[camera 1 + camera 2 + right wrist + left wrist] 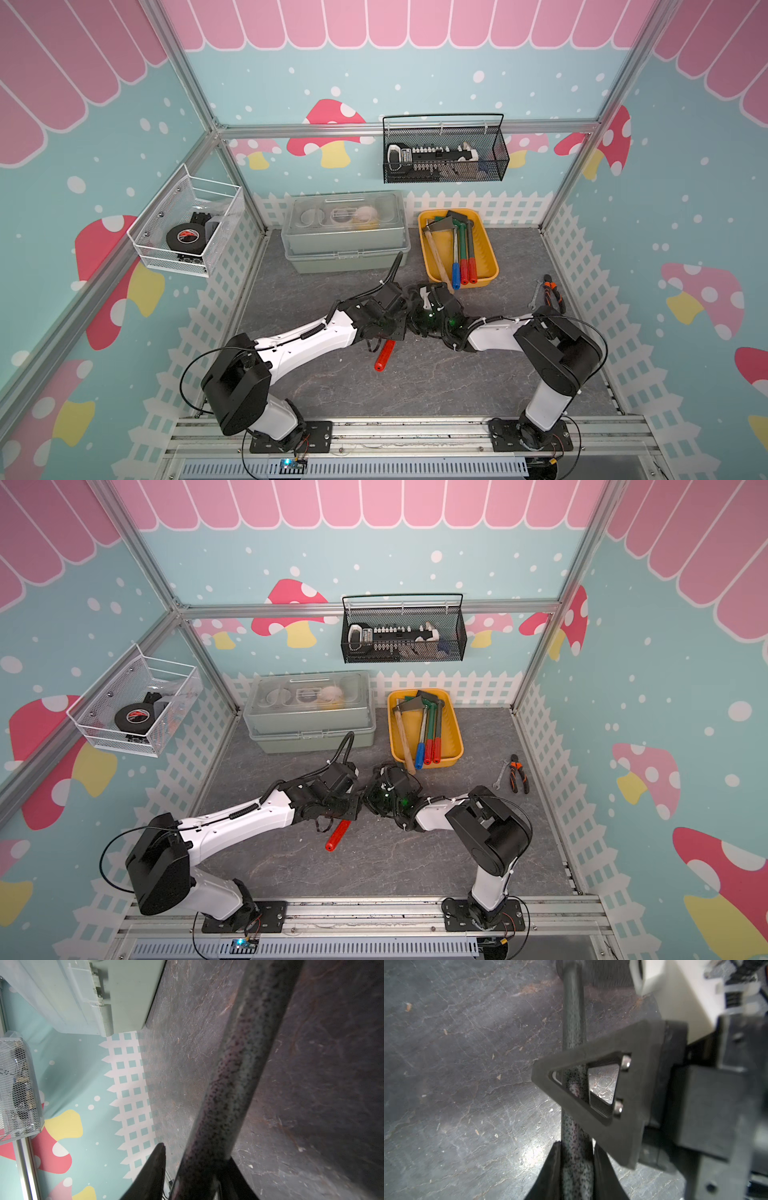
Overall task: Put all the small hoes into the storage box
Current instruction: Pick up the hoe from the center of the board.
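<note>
Left gripper (576,1145), closest to its wrist camera: jaws clamped tight on the speckled grey shaft of the small hoe (572,1022). Right gripper (195,1153): jaws straddle that shaft, partly open. One finger (234,1178) lies against it; the other stands clear with a visible gap. In both top views the hoe's red grip (384,355) (337,836) juts from under the left wrist, over the surface (415,382). It is short of the storage box (484,249) and not in it. Other long-handled tools (463,257) lie in the box.
</note>
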Controlling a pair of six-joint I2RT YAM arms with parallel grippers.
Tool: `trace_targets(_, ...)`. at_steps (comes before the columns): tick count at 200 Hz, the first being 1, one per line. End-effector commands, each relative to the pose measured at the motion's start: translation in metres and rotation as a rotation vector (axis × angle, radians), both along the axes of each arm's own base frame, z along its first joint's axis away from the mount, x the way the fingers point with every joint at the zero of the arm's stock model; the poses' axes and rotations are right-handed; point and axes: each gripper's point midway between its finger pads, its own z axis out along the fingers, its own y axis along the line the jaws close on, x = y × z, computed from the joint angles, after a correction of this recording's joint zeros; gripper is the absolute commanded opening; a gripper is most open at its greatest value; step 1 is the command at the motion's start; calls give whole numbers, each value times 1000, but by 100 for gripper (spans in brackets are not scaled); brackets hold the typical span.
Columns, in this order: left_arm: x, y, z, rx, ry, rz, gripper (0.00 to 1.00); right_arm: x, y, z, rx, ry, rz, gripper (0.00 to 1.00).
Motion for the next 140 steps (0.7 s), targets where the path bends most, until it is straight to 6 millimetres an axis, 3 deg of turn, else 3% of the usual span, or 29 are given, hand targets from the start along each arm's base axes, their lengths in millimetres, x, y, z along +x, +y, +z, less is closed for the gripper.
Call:
trace_targets(1, -9, -17, 6, -56, -1, -42, 0, 3, 4, 17, 38, -61, -15, 31)
trace_targets(62, -18, -14, 0, -53, 12, -24, 0, 3, 3, 19, 29, -79, -15, 21)
trace_targets(115, -26, -16, -7, -71, 59, -30, 35, 2, -2, 30, 3, -127, -20, 19)
trace_targets(140, -31, -17, -11, -79, 84, -39, 41, 2, -4, 34, -12, -147, -19, 19)
